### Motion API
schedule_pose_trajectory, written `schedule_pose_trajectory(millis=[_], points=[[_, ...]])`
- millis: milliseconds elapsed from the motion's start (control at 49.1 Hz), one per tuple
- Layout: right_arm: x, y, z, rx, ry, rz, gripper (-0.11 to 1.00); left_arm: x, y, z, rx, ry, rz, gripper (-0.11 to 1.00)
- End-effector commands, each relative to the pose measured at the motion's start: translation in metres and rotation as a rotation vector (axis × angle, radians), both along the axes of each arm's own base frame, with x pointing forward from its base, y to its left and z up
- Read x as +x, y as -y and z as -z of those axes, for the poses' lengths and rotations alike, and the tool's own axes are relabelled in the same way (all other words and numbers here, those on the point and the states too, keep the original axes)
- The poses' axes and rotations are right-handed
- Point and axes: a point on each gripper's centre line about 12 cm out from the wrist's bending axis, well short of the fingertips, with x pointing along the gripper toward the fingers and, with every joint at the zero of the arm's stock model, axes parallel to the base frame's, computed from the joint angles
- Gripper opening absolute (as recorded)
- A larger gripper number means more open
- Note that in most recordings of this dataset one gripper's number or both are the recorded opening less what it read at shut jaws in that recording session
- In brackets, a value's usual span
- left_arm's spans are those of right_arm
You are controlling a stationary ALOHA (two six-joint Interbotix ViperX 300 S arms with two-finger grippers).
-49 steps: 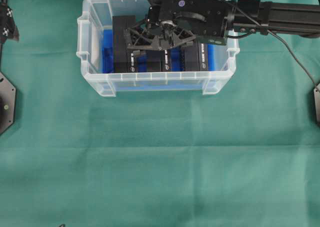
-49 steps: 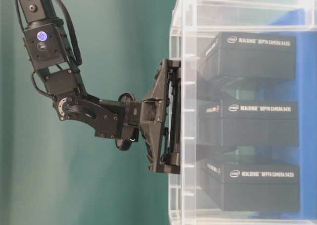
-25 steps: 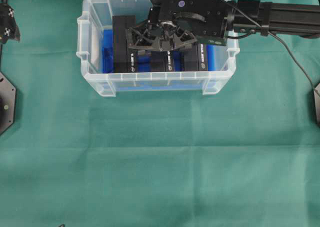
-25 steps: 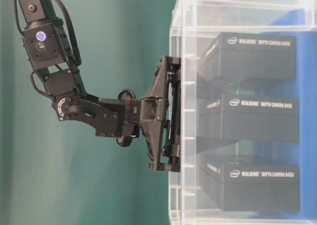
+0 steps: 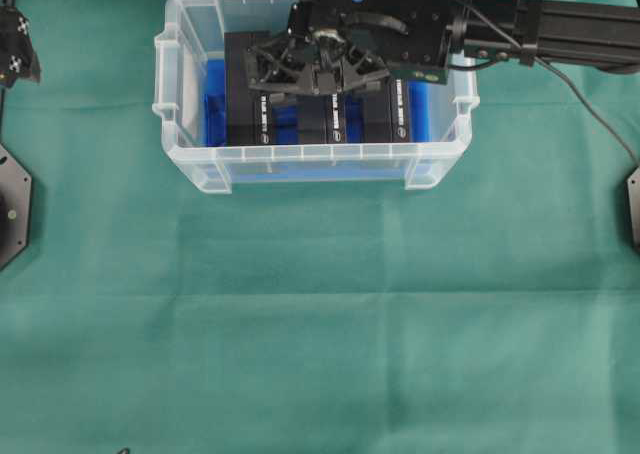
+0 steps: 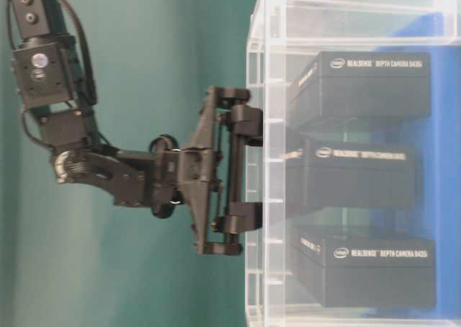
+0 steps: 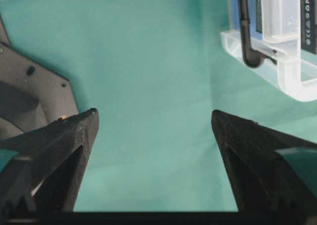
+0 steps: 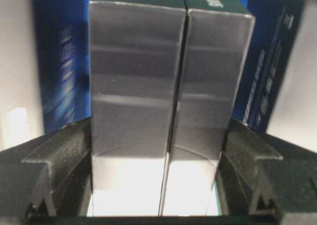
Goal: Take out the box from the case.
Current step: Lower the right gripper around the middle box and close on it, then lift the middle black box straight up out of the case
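The case point(image 5: 300, 154) is a clear plastic bin at the back of the green table, with a blue cloth point(image 5: 213, 104) on its bottom. Three black boxes stand in it side by side. My right gripper point(image 5: 318, 79) reaches down into the case, and its fingers press on both sides of the middle box point(image 5: 325, 124). In the table-level view the middle box point(image 6: 353, 179) sits nearer the case's open top than the other two. The right wrist view shows grey box faces point(image 8: 133, 86) filling the space between the fingers. My left gripper point(image 7: 153, 116) is open and empty over bare cloth.
The other two boxes point(image 6: 367, 82) point(image 6: 374, 269) stay low in the case, close on either side of the held one. The case wall point(image 6: 259, 284) surrounds them. A corner of the case point(image 7: 292, 71) shows in the left wrist view. Green cloth point(image 5: 320, 324) covers the table.
My right gripper has moved up, away from the case bottom. The middle box has shifted with it toward the open top. The right-hand box has shifted slightly toward the middle one; the left-hand box has not moved.
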Motion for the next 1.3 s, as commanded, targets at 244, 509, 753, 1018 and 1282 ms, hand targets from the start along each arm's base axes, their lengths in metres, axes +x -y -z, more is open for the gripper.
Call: schedule_pose_trajectory(millis=[244,509,753,1018,1282], points=[[-0.005,0.001,-0.062,-0.011,0.058,0.011,0.66,0.001,-0.001,-0.005,0.011,0.015,-0.001,0.95],[-0.015,0.002,-0.096,-0.017,0.078,0.022,0.66,0.001,-0.001,-0.005,0.011,0.014,-0.001,0.95],[-0.024,0.001,-0.125,-0.026,0.099,0.031,0.66,0.002,-0.001,-0.005,0.011,0.015,-0.001,0.95],[-0.032,-0.001,-0.153,-0.025,0.102,0.036,0.66,0.001,-0.001,-0.005,0.01,0.016,0.0,0.95],[-0.039,-0.003,-0.178,-0.027,0.116,0.042,0.66,0.001,-0.001,-0.005,0.009,0.016,-0.003,0.95]])
